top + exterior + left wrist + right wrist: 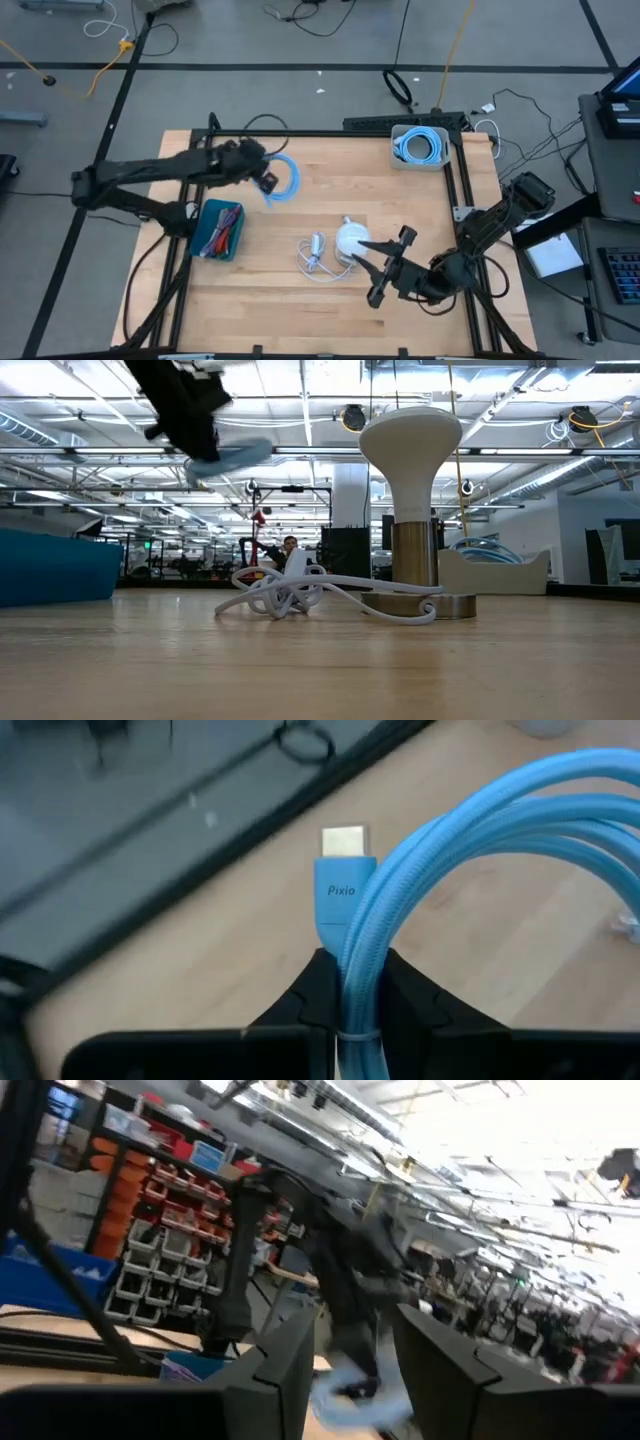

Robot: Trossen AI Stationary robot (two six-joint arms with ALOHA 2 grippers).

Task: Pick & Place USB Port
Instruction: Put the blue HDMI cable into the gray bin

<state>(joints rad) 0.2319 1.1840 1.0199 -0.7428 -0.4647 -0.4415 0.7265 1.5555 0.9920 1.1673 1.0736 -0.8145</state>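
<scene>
My left gripper (262,177) is raised over the table's left middle and shut on a coiled light-blue braided cable (284,181), whose blue plug marked "Pixio" (345,880) sticks out past the fingers. The low view shows this gripper (192,422) high up with the cable (232,457) under it. My right gripper (386,266) is open near the table's right near side, beside a white mushroom-shaped lamp (348,238) standing on its metal base. It points toward the left arm. A tangled white cable (314,255) lies by the lamp. My left gripper pinches several strands of the blue cable's coil (360,982) together between its two fingers (305,995), close to a small tie. The coil is lifted clear of the table and loops out beyond the fingertips, with the plug end alongside.
A teal bin (219,230) holding coloured cables sits at the table's left side. A pale tray (420,146) with another blue coil stands at the far right corner. Bare wood lies between the lamp and the tray.
</scene>
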